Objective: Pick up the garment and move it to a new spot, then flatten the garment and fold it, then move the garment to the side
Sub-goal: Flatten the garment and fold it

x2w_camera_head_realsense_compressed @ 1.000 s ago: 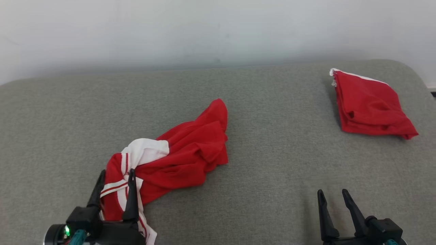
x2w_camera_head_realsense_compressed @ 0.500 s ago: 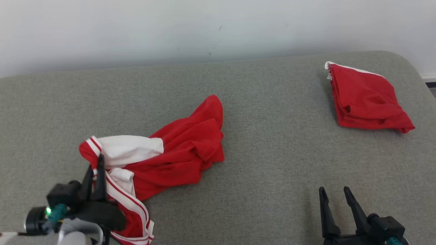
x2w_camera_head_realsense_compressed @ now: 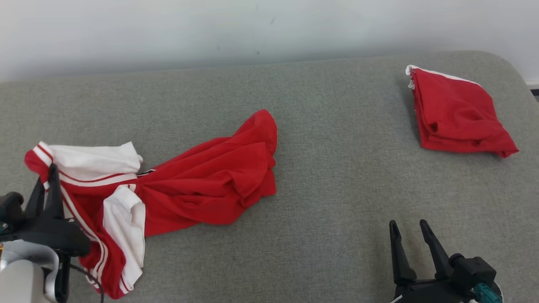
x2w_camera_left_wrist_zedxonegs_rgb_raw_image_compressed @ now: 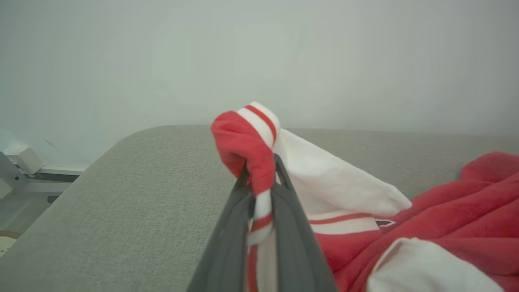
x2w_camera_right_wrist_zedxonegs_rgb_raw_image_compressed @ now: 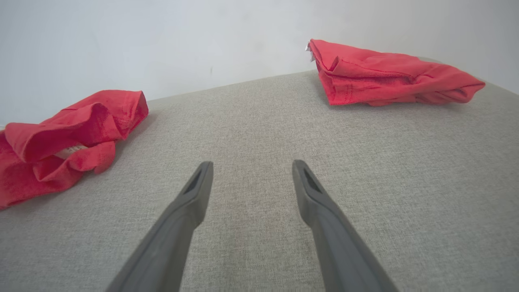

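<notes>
Red-and-white crumpled garment, pinched at its striped edge by the left end effector, probably needs a slow, high lift.

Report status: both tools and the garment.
Left tool shut on garment at its striped edge. Right tool open, holding nothing. Garment crumpled, not yet flat. Folded red cloth far right, clear of it.

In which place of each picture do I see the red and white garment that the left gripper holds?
Head view: red and white garment at left and centre, running to the left gripper.
Left wrist view: centre to lower right, cuff pinched.
Right wrist view: left edge.
Shared landmark: the grey cushion under it.
</notes>
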